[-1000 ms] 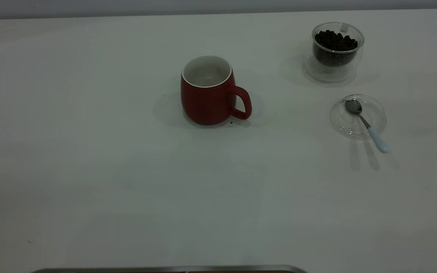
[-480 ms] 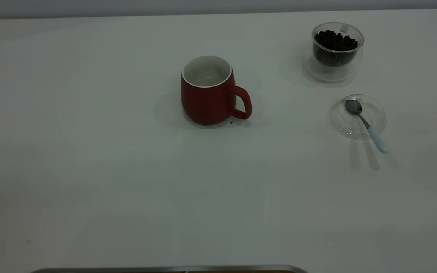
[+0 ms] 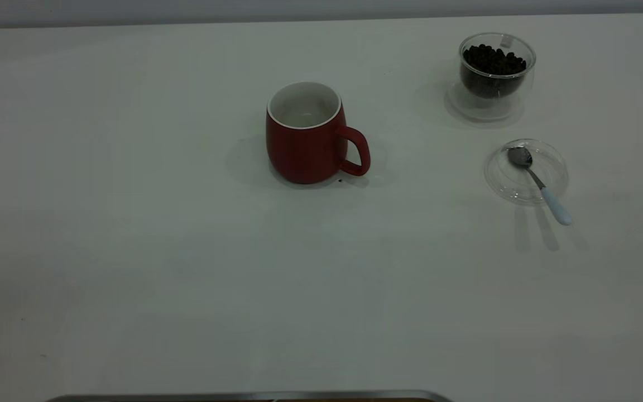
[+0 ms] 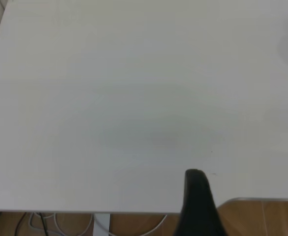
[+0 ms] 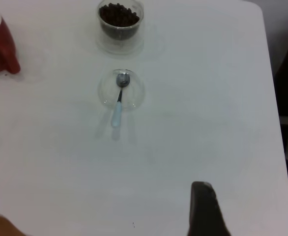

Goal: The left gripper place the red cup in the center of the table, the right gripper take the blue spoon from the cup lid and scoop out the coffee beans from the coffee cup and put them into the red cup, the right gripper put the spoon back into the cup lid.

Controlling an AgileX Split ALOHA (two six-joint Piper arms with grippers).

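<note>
Nothing has moved: blue spoon [image 3: 538, 182] lies in cup lid [image 3: 526, 171], handle toward lower right, red cup [image 3: 306, 134] mid-tabletop; claw states unreadable.

White table [image 3: 187, 268], cables [image 4: 45, 223] below.

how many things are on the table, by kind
cups: 2, the red cup and the glass coffee cup holding coffee beans
cup lid: 1
blue spoon: 1
total: 4
</note>
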